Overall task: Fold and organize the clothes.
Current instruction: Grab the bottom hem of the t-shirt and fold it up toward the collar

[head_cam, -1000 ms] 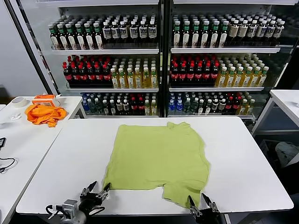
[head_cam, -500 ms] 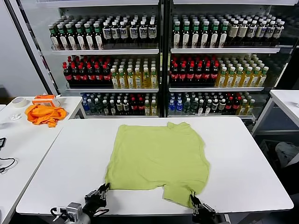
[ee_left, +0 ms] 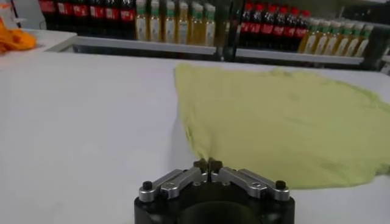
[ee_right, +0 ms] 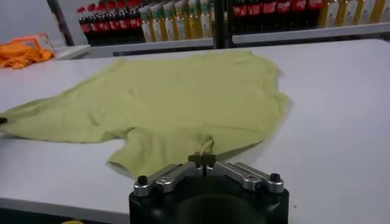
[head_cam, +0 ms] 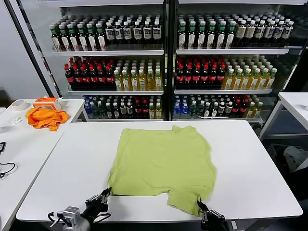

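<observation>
The T-shirt (head_cam: 163, 166) lies spread flat, plain side up, on the white table (head_cam: 250, 183), reaching away from both claws toward the drinks shelves (head_cam: 163, 62). The left gripper (head_cam: 103, 197) sits at the near table edge with its fingers pinched together on the shirt's near left corner; in the left wrist view the cloth (ee_left: 274, 122) runs right into the closed tips of that gripper (ee_left: 208, 164). The right gripper (head_cam: 201, 208) is likewise closed on the near edge of the near right flap, and its wrist view shows a small ridge of fabric (ee_right: 183, 103) drawn into the gripper (ee_right: 202, 159). How deep either pinch goes is hard to judge, since the tips hide the seam.

As for progress, I judge the work barely begun: the shirt is flattened and both near corners are gripped, but no fold shows anywhere. Every fold is left, and the tidying after. The orange cloth (head_cam: 45, 118) lies on the side table (head_cam: 29, 144), far off beyond the left gripper, and is no part of this.
</observation>
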Action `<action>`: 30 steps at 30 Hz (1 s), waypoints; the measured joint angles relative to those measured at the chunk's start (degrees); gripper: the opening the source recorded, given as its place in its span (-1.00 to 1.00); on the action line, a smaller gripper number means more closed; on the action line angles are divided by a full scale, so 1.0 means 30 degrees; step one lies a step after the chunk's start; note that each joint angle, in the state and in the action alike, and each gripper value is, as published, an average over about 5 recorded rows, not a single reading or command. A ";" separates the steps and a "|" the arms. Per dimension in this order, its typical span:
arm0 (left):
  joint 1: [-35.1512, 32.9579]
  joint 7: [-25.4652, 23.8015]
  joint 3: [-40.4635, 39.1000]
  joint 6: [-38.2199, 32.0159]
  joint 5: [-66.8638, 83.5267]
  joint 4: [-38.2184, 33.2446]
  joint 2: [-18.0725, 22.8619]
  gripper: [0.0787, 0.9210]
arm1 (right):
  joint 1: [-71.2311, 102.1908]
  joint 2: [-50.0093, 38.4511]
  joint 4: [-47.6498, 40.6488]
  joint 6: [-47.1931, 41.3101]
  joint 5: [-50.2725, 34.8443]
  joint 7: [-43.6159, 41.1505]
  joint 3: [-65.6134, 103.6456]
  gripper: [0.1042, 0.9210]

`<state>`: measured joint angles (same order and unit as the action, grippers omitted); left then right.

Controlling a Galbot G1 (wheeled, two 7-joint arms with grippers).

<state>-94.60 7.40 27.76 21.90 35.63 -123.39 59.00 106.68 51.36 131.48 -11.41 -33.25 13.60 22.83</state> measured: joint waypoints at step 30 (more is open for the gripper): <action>-0.2429 -0.0912 0.1769 -0.0546 0.1026 -0.1248 -0.1160 -0.99 | -0.1361 0.0525 -0.0969 -0.1020 0.1122 0.1244 -0.1588 0.33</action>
<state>-101.88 4.67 33.07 20.27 38.71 -127.13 55.52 102.60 52.94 128.57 -14.48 -29.89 17.33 18.07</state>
